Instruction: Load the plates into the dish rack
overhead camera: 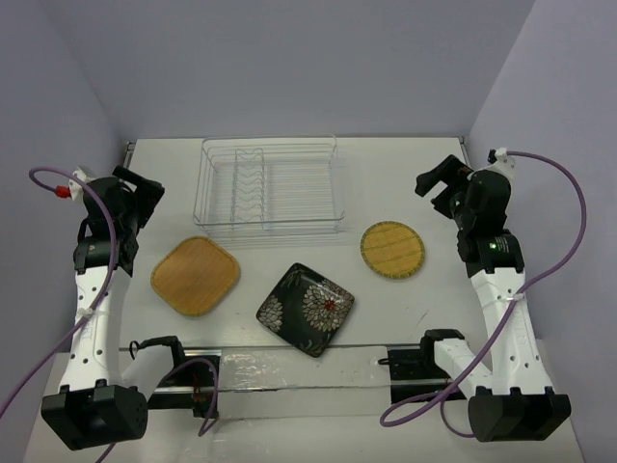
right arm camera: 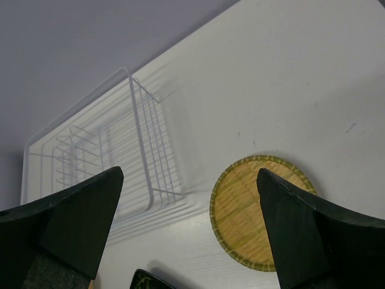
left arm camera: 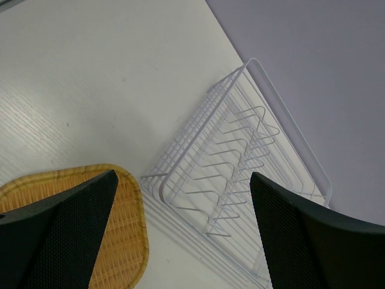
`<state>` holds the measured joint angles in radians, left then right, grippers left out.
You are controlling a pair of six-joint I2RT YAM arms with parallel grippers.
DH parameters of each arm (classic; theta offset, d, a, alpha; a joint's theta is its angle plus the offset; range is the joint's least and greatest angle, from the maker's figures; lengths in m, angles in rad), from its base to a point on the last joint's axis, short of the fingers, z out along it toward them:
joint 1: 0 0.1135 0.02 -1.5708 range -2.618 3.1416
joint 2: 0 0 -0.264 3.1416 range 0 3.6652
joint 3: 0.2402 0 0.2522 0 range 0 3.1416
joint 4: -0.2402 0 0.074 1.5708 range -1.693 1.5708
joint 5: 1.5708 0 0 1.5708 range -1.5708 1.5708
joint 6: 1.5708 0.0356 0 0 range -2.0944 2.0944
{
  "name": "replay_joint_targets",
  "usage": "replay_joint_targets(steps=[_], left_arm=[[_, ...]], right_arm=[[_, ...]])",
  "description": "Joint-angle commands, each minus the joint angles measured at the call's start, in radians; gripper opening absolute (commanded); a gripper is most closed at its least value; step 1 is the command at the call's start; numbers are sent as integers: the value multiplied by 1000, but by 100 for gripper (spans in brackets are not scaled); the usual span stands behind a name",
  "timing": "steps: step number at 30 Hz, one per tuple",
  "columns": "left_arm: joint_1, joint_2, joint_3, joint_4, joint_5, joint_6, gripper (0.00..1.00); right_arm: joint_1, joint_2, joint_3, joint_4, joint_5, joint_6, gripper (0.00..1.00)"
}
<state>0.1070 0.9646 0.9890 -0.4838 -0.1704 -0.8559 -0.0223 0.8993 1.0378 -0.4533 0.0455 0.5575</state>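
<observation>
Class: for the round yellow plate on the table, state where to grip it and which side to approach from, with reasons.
Grip the round yellow plate by its greenish rim at the right edge, from above with the right gripper, probably one jaw inside, one outside. It lies flat, so only the rim offers purchase, and that edge is nearest that arm.

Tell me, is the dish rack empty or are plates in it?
Empty. The dish rack holds only bare wire prongs; the yellow plate, black plate and bamboo plate lie flat on the table.
</observation>
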Motion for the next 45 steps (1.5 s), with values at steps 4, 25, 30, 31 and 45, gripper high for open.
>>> replay_joint_targets(steps=[4, 25, 30, 31, 45], left_arm=[[0, 2, 15, 99, 52, -6, 99], [0, 180, 42, 191, 112, 26, 99], [-1, 178, 34, 199, 113, 27, 99], [-1, 179, 34, 199, 114, 27, 99], [-1, 179, 51, 192, 117, 19, 99]], right_arm=[[-4, -17, -52, -18, 29, -35, 100], [-352, 254, -472, 116, -547, -39, 95], [-359, 342, -520, 188, -575, -23, 90], [-361, 356, -526, 203, -581, -18, 88], [-400, 549, -602, 365, -575, 54, 38]])
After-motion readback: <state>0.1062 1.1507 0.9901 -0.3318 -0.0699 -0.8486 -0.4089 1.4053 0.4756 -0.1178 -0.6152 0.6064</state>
